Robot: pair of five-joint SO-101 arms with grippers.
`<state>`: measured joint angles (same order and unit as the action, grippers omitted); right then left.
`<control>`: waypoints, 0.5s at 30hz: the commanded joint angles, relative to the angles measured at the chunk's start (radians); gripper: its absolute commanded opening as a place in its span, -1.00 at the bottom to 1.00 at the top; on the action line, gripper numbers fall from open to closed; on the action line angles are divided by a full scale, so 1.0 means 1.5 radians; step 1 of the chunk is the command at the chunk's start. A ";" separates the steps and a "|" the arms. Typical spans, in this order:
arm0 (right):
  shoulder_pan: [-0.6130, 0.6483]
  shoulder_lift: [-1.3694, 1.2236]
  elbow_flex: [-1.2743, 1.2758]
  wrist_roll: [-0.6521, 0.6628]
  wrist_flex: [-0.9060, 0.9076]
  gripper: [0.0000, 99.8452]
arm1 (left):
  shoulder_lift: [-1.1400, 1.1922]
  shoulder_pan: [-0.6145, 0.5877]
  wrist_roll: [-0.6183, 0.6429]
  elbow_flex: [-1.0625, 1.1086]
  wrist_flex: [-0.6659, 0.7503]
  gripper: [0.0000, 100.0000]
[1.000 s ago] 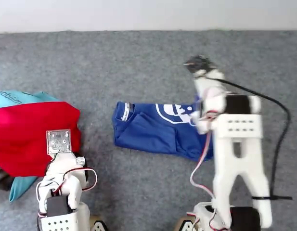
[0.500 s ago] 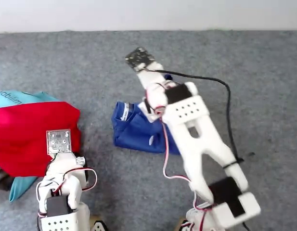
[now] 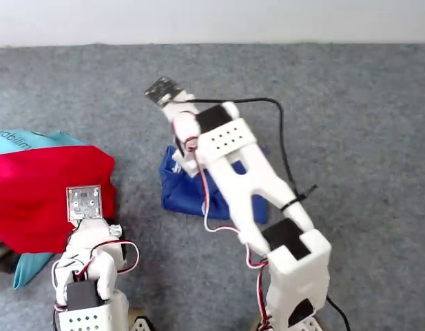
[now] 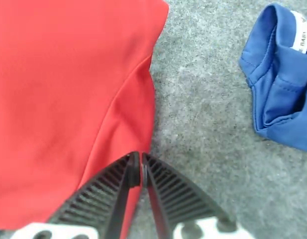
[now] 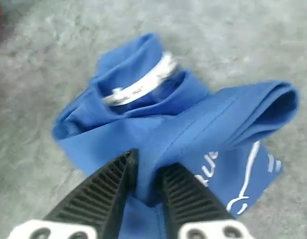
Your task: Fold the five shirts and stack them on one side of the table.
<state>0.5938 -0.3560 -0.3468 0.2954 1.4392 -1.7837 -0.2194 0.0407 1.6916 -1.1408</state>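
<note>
The grey table (image 3: 364, 117) spreads under both my arms. On its left side lies the stack, the red shirt (image 3: 40, 186) on top with a teal shirt (image 3: 40, 140) showing beneath it. The blue shirt (image 3: 181, 198) sits well apart from that stack, near the middle of the table, doubled over on itself and partly hidden under my right arm. I judge this to be mid-fold on the blue one. My right gripper (image 5: 146, 162) is clamped on a raised fold of its fabric, carried across toward the collar end. My left gripper (image 4: 142, 158) hangs over the near edge of the red shirt, jaws pressed together with nothing that I can make out between them. Next I should lay the held fold down flat and square over the collar's white band (image 5: 143, 82) and let go without dragging the layers askew. After that, the folded shirt needs carrying to the stack.
</note>
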 commanded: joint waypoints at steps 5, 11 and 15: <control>0.046 0.002 -0.175 0.015 0.139 -0.44 | -0.002 -0.003 0.004 -0.005 0.008 -0.97; -0.025 -0.006 -0.250 0.024 0.228 -0.57 | -0.002 -0.003 0.004 -0.005 0.008 -0.97; -0.068 -0.005 -0.185 0.081 0.236 -1.00 | -0.002 -0.003 0.004 -0.005 0.008 -0.97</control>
<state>0.5416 -0.3667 -0.6521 0.3567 1.7507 -1.7837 -0.2194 0.0407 1.6916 -1.1408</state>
